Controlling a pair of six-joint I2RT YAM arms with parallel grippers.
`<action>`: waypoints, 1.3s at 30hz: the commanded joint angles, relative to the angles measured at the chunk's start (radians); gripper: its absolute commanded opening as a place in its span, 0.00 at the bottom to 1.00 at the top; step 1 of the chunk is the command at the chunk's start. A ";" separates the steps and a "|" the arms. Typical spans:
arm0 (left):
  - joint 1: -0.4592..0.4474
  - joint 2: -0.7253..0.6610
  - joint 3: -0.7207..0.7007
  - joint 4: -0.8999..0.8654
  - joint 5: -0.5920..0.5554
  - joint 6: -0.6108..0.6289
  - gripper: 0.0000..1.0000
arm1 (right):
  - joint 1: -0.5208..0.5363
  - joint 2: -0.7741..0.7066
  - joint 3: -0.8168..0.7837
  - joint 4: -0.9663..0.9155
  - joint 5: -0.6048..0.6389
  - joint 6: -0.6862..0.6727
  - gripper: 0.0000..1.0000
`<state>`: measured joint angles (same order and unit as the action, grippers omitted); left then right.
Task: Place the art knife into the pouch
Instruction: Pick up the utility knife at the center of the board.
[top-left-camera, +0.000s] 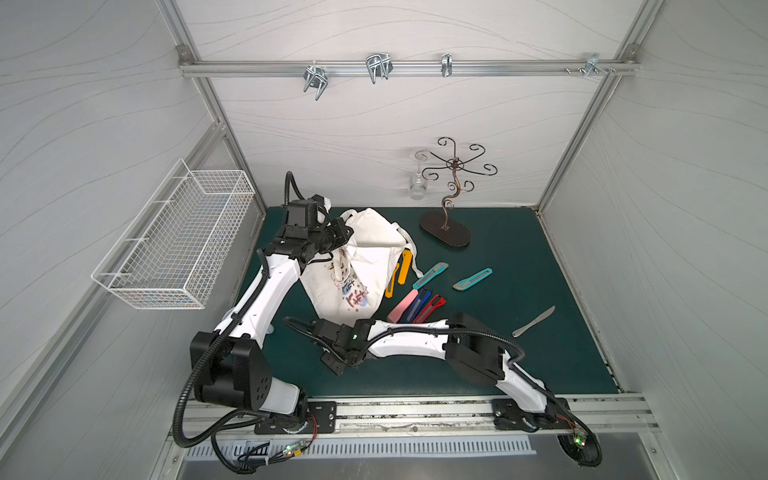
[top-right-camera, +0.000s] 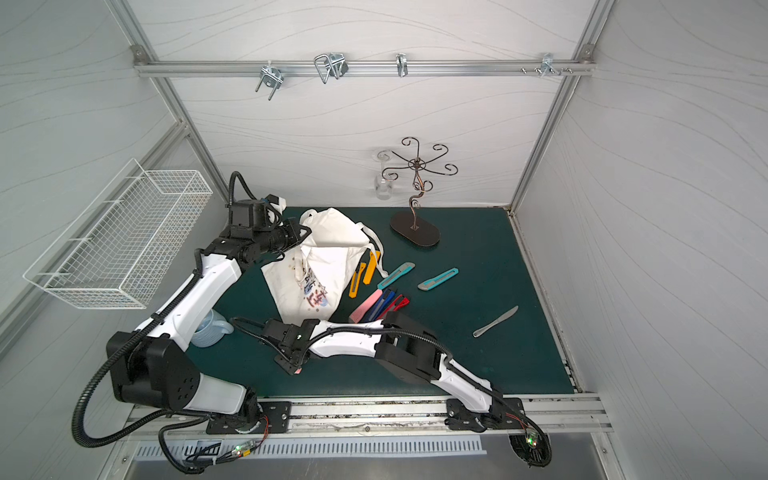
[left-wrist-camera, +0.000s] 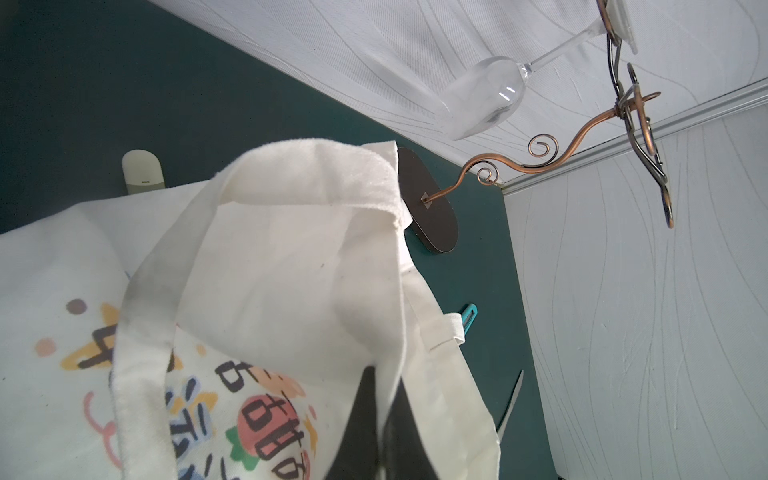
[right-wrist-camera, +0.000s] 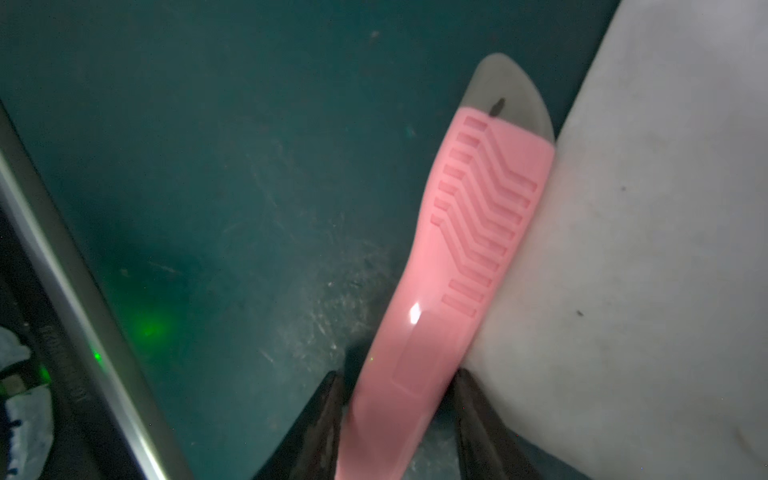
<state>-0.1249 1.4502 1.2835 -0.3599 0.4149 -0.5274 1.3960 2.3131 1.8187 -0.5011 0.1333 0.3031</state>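
The cream pouch (top-left-camera: 365, 249) (top-right-camera: 328, 257) lies on the green mat with its printed side up. My left gripper (top-left-camera: 338, 239) (left-wrist-camera: 380, 399) is shut on the pouch's rim cloth (left-wrist-camera: 291, 257) and holds that edge raised. A pink art knife (right-wrist-camera: 469, 232) with a ribbed handle sits between the fingers of my right gripper (right-wrist-camera: 399, 382) (top-left-camera: 336, 365), which close on both its sides, low over the mat near the pouch's front corner. From above the knife is almost hidden; a pink tip (top-right-camera: 297, 371) shows in a top view.
Several more knives lie right of the pouch: yellow (top-left-camera: 399, 274), teal (top-left-camera: 430, 275), pink (top-left-camera: 402, 306), red (top-left-camera: 432, 307). A butter knife (top-left-camera: 534, 321) lies at the right. A glass stand (top-left-camera: 445, 230) stands behind, a wire basket (top-left-camera: 174, 249) hangs left, and a clear jug (top-right-camera: 208, 332) sits by the left arm.
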 joint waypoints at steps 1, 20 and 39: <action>0.005 -0.003 0.018 0.020 -0.014 0.019 0.00 | 0.021 0.071 0.020 -0.083 0.056 -0.033 0.43; 0.011 -0.011 0.027 0.007 -0.024 0.024 0.00 | 0.029 -0.103 -0.177 -0.108 0.133 0.011 0.23; 0.012 0.004 0.034 -0.003 -0.022 0.038 0.00 | -0.004 -0.632 -0.421 -0.229 0.114 0.082 0.19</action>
<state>-0.1192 1.4502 1.2835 -0.3962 0.3958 -0.5148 1.4044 1.7443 1.3823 -0.6632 0.2501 0.3706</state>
